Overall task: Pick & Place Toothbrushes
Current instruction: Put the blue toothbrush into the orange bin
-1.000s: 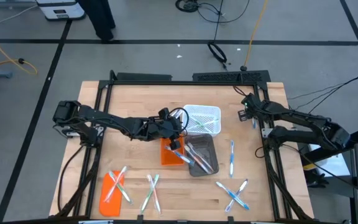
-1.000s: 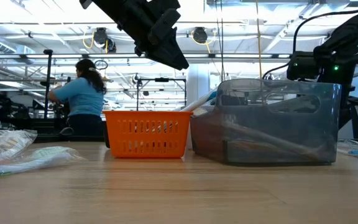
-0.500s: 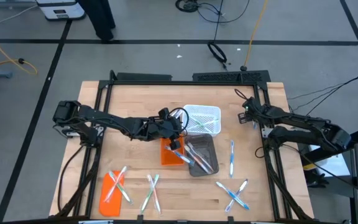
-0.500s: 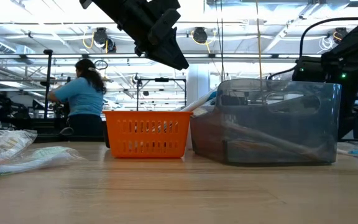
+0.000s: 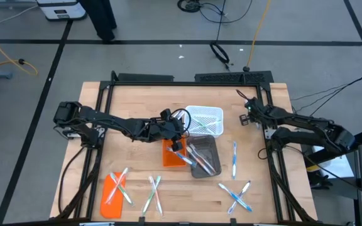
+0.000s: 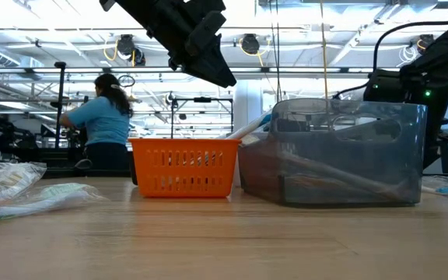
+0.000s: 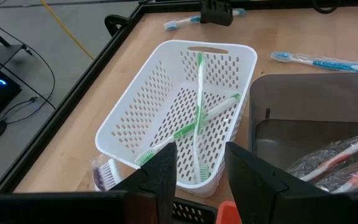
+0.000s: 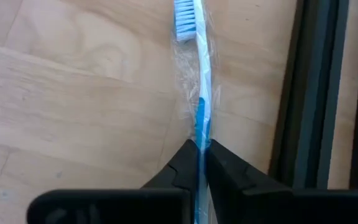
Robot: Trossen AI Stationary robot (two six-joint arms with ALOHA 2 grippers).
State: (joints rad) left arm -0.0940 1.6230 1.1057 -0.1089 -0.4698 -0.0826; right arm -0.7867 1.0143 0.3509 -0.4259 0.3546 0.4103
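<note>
My right gripper (image 8: pixel 199 152) stands at the table's far right (image 5: pixel 251 117), shut on a blue toothbrush (image 8: pixel 199 81) in a clear wrapper that lies beside the black frame rail (image 8: pixel 316 93). My left gripper (image 7: pixel 197 180) hovers open over the bins in the middle (image 5: pixel 176 143), with nothing between its fingers. Other toothbrushes lie loose on the wood: a blue one (image 5: pixel 234 158), a crossed blue pair (image 5: pixel 236 196) and a green pair (image 5: pixel 153 193). My right gripper pinches the toothbrush's handle (image 8: pixel 199 134) between its two fingers, about midway along it, one finger on each side. The fingers come from above, pointing down. The toothbrush lies flat on the table, its bristle head (image 8: pixel 184 15) away from the fingers.
A white basket (image 7: pixel 166 56) holds green toothbrushes. Next to it stand a grey bin (image 5: pixel 213 145) with wrapped toothbrushes and an orange basket (image 6: pixel 183 167). An orange lid (image 5: pixel 107 191) with toothbrushes on it lies near left. A person (image 6: pixel 103 128) works beyond the table.
My right arm has sunk a little toward the table at the far right. My left arm has kept still.
</note>
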